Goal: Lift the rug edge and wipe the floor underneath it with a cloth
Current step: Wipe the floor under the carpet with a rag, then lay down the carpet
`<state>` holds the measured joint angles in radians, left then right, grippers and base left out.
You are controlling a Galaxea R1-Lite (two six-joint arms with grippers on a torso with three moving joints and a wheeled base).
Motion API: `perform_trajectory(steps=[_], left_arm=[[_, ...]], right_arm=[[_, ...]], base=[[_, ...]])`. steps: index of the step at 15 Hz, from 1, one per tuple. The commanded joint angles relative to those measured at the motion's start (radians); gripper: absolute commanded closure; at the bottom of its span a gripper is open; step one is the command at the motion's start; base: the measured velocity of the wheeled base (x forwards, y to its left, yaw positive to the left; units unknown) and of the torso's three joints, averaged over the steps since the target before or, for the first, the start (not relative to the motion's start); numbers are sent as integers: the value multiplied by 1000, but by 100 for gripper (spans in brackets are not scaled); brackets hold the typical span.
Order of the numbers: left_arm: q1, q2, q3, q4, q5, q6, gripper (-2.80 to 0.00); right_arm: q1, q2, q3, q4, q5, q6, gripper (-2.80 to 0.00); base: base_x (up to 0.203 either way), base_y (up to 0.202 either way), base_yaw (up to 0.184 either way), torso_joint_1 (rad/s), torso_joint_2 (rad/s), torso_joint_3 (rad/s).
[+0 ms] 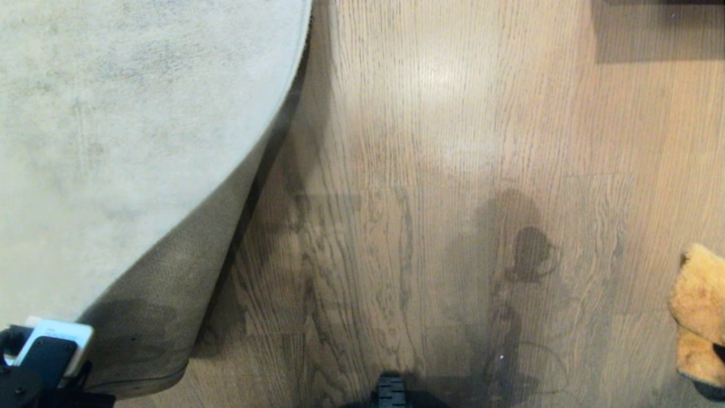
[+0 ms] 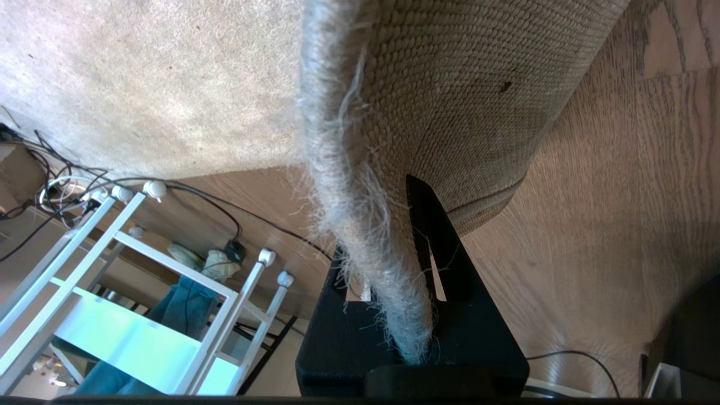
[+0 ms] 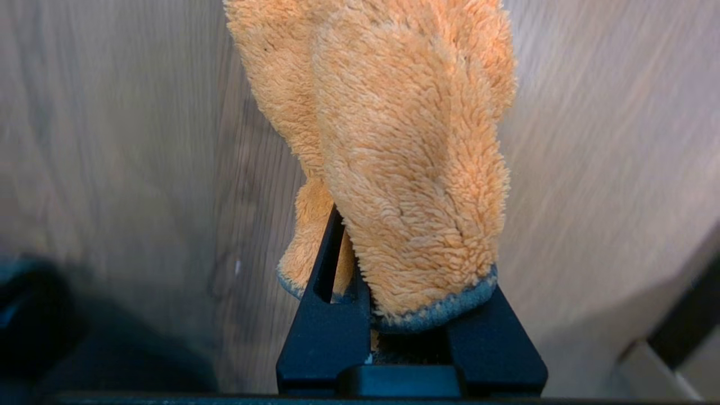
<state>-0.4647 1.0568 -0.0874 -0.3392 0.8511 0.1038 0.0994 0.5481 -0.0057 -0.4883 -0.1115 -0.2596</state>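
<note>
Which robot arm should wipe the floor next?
The right. Its claw already pinches the cloth above the bare floor. The left claw is busy, clamped on the rug edge to hold it up.

The rug edge runs from top centre down to the lower left, curled above the floor, which fills the middle and right. The cloth sits at the right border.
</note>
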Motion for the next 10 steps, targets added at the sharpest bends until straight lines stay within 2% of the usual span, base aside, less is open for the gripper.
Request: perform_trajectory(steps=[1,2,6,7,10], left_arm=[[0,0,0,-3,5,0,0],[0,0,-1,-3,3,1,0],[0,0,0,-3,3,2,0],[0,0,0,-3,3,2,0],[0,0,0,-3,3,2,0]], right_arm=[[1,-265,-5,217,-1,-2,0],[0,-276,1,295,4,-1,0],[0,-266,6,435,149,38,0],[0,-266,6,489,165,40,0],[0,-266,6,499,170,105,0]], base=[[0,0,0,0,0,0],[0,0,0,0,0,0],[0,0,0,0,0,0],[0,0,0,0,0,0],[0,0,0,0,0,0]])
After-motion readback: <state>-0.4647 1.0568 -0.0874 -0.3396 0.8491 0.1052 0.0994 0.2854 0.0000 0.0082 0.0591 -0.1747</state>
